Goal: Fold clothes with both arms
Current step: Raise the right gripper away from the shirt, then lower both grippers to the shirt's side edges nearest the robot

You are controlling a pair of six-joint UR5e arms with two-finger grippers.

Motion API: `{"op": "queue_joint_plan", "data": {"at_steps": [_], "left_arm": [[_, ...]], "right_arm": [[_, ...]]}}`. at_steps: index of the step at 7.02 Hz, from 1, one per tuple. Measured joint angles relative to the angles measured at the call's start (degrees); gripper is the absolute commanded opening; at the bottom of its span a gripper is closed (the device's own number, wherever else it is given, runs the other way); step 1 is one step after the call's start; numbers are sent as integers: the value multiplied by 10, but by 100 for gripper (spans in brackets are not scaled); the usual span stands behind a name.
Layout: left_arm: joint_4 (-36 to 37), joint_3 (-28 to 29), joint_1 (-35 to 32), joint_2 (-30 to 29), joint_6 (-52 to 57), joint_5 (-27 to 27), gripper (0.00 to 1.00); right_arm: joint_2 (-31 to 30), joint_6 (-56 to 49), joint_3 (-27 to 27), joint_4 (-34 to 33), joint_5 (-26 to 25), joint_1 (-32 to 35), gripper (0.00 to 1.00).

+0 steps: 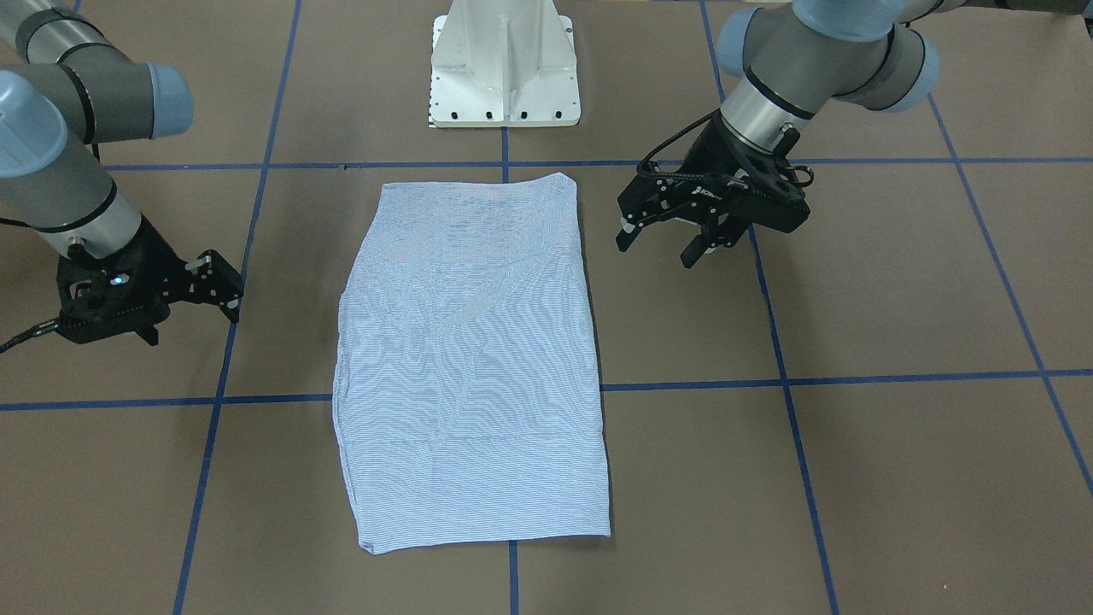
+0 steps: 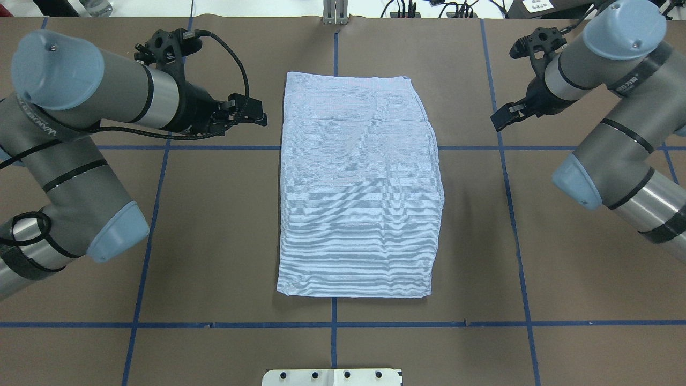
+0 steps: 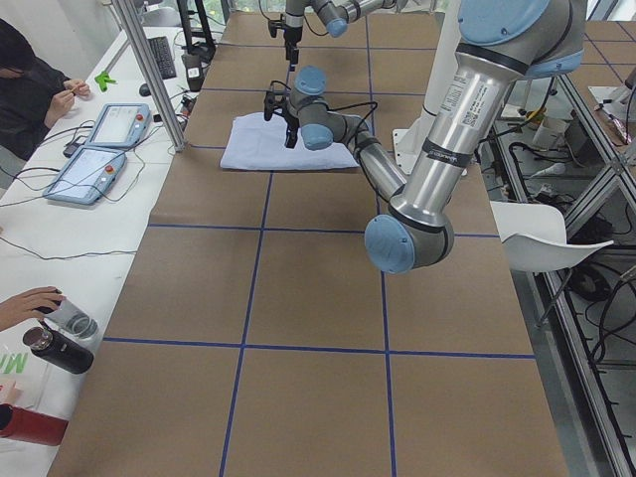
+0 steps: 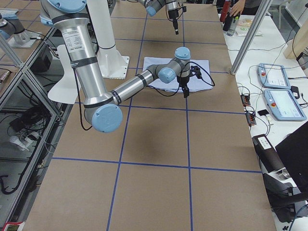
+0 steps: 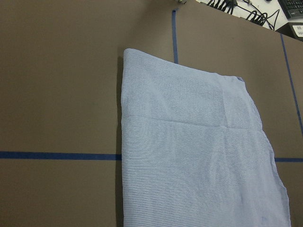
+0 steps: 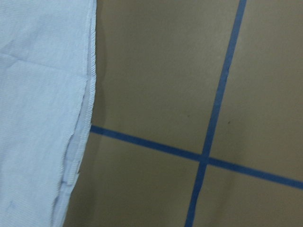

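Shirt (image 1: 474, 359); left hand (image 1: 657, 248), right hand (image 1: 195, 325) open

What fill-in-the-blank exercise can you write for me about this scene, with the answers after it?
1. The shirt lies ___ the left gripper and the right gripper.
2. Both grippers are ___, not shut.
3. The tape lines on the table are ___ in colour.
Answers: between; open; blue.

Even overhead light, soft shadows (right wrist view blurry).
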Motion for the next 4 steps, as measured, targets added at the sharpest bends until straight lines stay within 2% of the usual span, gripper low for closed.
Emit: {"op": "queue_joint_plan", "data": {"at_steps": [2, 4], "left_arm": [[2, -13, 29, 28, -41, -11, 100], [0, -20, 101, 35, -126, 10, 100]], "right_arm": [[-29, 112, 62, 1, 4, -61, 100], [-34, 217, 85, 31, -1, -116, 100]]}}
